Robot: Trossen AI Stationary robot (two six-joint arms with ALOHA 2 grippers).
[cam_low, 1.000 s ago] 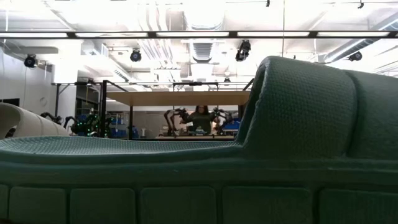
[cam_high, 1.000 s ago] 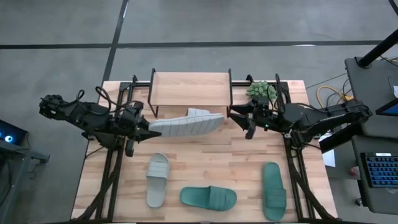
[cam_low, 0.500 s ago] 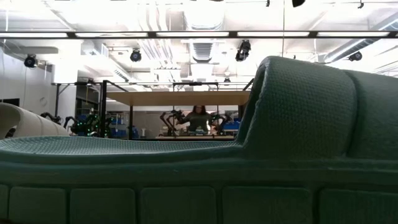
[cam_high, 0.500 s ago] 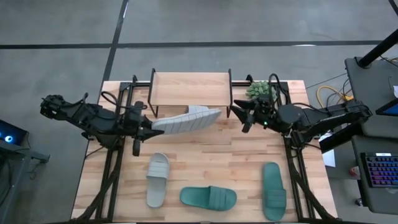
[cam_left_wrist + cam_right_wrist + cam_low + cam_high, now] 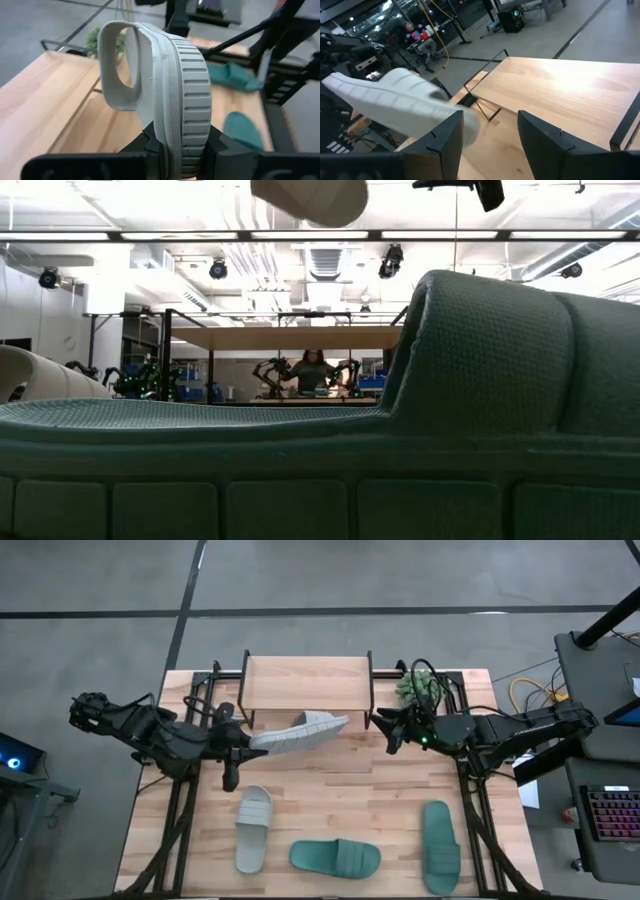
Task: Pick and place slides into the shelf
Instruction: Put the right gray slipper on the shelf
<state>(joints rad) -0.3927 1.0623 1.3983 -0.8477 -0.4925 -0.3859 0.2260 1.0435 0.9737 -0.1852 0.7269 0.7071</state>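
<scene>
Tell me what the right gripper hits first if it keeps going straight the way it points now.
Probably the pale grey-white slide that the left gripper holds near the shelf. The open right gripper points toward it; the right wrist view shows the slide just past its fingers. Depth and height are unclear.

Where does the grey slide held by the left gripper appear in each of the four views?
High view: held slide at centre, in front of the shelf, in the left gripper.
Low view: pale shape at the top edge, probably this slide.
Left wrist view: fills the centre.
Right wrist view: at the left.
Shared landmark: the shelf.
</scene>
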